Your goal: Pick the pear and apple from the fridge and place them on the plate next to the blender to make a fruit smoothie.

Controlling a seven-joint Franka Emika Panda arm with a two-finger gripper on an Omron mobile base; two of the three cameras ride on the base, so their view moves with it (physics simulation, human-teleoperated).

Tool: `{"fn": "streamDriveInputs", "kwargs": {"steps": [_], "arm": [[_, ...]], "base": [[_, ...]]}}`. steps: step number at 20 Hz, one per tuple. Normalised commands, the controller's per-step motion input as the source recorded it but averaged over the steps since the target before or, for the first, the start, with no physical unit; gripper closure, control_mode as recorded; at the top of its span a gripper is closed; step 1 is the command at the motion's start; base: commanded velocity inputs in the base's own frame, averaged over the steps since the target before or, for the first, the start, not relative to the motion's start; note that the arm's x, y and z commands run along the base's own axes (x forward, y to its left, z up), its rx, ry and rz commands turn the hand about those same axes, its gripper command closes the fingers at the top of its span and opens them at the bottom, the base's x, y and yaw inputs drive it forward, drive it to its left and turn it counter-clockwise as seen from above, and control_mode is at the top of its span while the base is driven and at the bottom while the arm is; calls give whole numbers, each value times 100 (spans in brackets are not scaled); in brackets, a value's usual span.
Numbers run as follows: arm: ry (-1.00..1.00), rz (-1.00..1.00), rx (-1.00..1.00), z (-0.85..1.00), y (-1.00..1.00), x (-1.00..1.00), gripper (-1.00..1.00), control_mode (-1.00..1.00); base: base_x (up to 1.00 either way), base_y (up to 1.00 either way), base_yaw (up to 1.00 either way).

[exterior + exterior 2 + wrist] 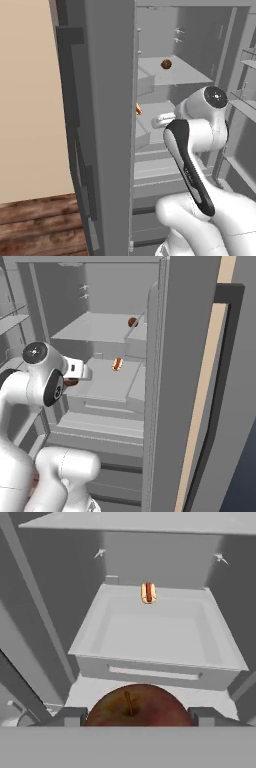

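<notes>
Writing: you can read no brand, label or lettering anywhere on the fridge [107,125], its shelves or the fruit.
Apple: you see the dark red apple [139,706] close in the hand view, stem up, its lower part cut off at the bottom of that view; in the right base view only a dark red sliver [70,382] shows beside the arm's wrist.
Pincer: the pincer [139,714] is pinching the apple, one fingertip [70,716] against each side of it.
Pear: the brownish pear [166,64] sits on the upper shelf, well above the apple; in the right base view it [132,322] is partly hidden by the door edge.
Small item: a tiny hot dog [148,593] lies at the back of the pale drawer [155,632].
Hidden: in the left base view the arm's own wrist covers the pincer and the apple.
Arm pose: the arm reaches forward into the open fridge at the drawer's level, elbow bent, hand pointing toward the back wall.
</notes>
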Motion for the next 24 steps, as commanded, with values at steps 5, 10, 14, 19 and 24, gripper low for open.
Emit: {"fn": "streamDriveInputs", "kwargs": {"steps": [5, 10, 14, 19, 24], "arm": [[0, 0, 0, 0, 0, -22, 100, 100], [0, 0, 0, 0, 0, 0, 100, 100], [0, 0, 0, 0, 0, 0, 100, 100], [0, 0, 0, 0, 0, 0, 100, 100], [0, 0, 0, 0, 0, 0, 100, 100]], "base": [[-60, 0, 0], [-100, 2, -17], [-100, 0, -34], [-56, 9, 59], [-7, 0, 100]]}}
